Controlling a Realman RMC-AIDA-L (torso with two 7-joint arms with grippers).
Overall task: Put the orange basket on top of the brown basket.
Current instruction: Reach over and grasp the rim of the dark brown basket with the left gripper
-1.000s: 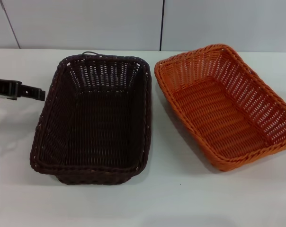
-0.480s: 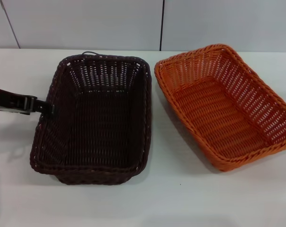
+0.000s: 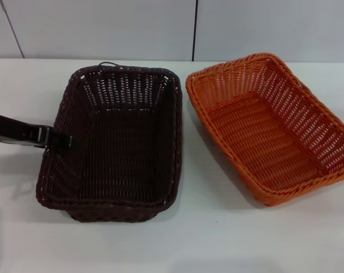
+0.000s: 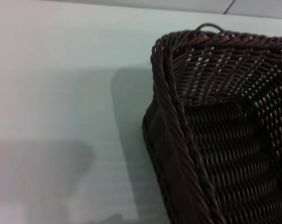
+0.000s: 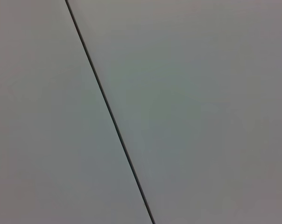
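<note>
Now the left pincer (image 3: 62, 141) reaches in from the robot's left at the left long rim of the brown basket (image 3: 118, 142), its dark tip overlapping the braided edge about midway along that side. Its fingers are spread, though the tip merges with the dark weave, and the left wrist view shows none of that arm's own fingers. I cannot tell whether the tip touches the rim or only hangs over it.

Just beyond the pincer, toward the robot's right, the brown basket stands upright on the white surface (image 3: 217, 239), open side up. In the left wrist view its far left corner (image 4: 215, 140) fills one side, the braided rim and open-weave wall plain to see, with a small loop of wicker standing up from the far rim.

Farther to the right of the pincer, past the brown basket, the orange basket (image 3: 271, 128) also sits upright on the surface, turned at a slight angle. The two baskets lie side by side, close at their far corners, and I cannot tell whether they touch there.

The right pincer does not appear; its wrist view shows only a pale panel with a dark seam (image 5: 108, 112).
</note>
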